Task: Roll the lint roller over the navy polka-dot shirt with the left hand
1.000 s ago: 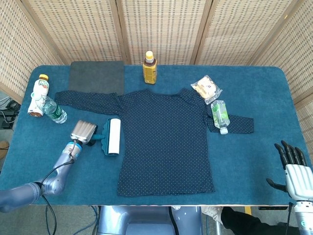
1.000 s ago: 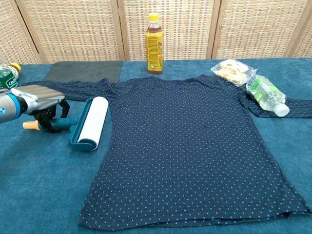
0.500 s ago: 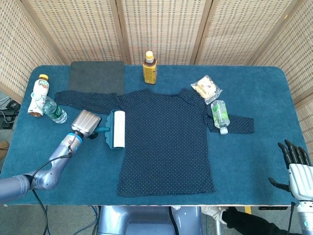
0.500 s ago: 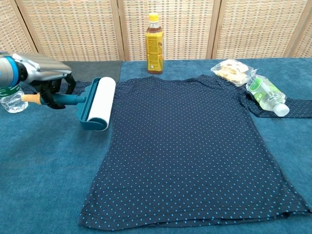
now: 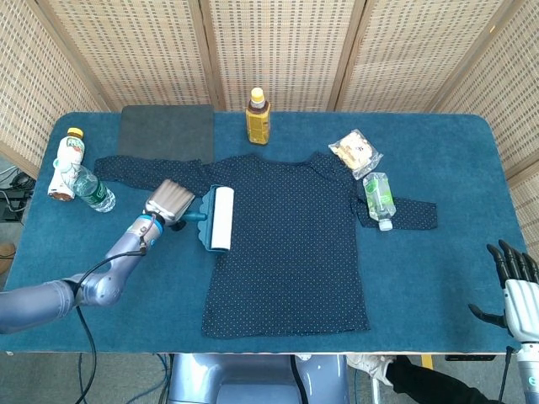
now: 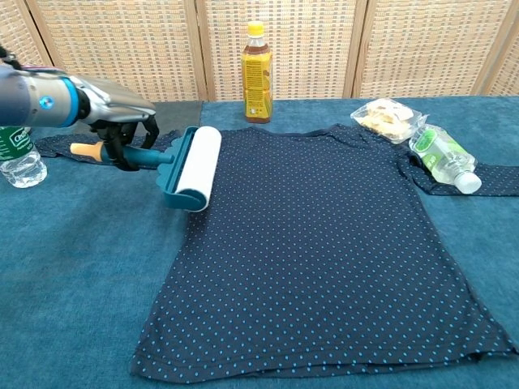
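The navy polka-dot shirt [image 5: 286,244] [image 6: 324,243] lies flat in the middle of the blue table, sleeves spread to both sides. My left hand [image 5: 168,203] [image 6: 122,121] grips the teal handle of the lint roller [image 5: 221,219] [image 6: 197,168]. The white roll hangs at the shirt's left edge, near the shoulder; whether it touches the cloth is unclear. My right hand [image 5: 515,286] stays low at the table's front right corner, fingers apart and holding nothing; the chest view does not show it.
An amber drink bottle [image 5: 258,116] [image 6: 257,73] stands behind the collar. A snack bag [image 5: 354,151] and a green-labelled bottle [image 5: 378,199] lie by the right sleeve. Two bottles [image 5: 77,172] sit far left, beside a dark mat [image 5: 166,132]. Wicker screens back the table.
My left hand has lifted the lint roller off the table and carried it right and toward the back, from beside the shirt to its left edge. The right hand shifted slightly right.
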Motion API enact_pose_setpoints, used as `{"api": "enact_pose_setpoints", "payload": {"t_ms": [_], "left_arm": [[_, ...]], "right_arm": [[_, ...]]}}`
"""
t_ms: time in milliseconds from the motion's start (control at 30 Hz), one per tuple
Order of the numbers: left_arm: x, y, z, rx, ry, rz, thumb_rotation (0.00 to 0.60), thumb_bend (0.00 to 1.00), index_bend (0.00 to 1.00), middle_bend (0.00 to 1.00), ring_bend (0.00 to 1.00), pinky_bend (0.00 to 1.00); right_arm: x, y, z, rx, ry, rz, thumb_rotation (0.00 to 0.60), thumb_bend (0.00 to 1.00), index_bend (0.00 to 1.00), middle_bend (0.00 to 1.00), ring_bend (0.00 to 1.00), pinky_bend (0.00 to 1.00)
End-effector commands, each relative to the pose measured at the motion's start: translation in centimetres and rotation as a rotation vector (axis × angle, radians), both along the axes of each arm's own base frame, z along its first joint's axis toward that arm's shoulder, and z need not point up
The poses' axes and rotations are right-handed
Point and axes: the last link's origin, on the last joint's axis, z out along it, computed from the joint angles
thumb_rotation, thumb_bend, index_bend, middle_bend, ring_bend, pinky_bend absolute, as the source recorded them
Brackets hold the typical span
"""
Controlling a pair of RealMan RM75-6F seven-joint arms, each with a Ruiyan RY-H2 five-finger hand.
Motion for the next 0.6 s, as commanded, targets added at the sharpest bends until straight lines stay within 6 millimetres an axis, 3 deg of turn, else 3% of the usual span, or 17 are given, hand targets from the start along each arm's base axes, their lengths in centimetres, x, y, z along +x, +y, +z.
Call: {"api": "enact_pose_setpoints", "payload": {"t_ms": [33, 600], "left_arm": [[0.7, 0.3, -1.0, -0.032, 0.023, -0.003, 0.6, 0.6, 0.88, 0.93, 0.78, 0.69], [3.6, 0.3, -5.0, -0.1, 0.233, -0.021, 0.6, 0.61, 0.88, 0.93, 0.78, 0.69]], "right_arm": [[-0.1, -0.1, -0.1, 0.004, 0.001, -0.004, 0.6, 0.08, 0.0, 0.0, 0.0, 0.0], [-0.5, -0.3, 0.6, -0.014, -0.014, -0.019, 0.6, 0.08, 0.0, 0.0, 0.0, 0.0]]}}
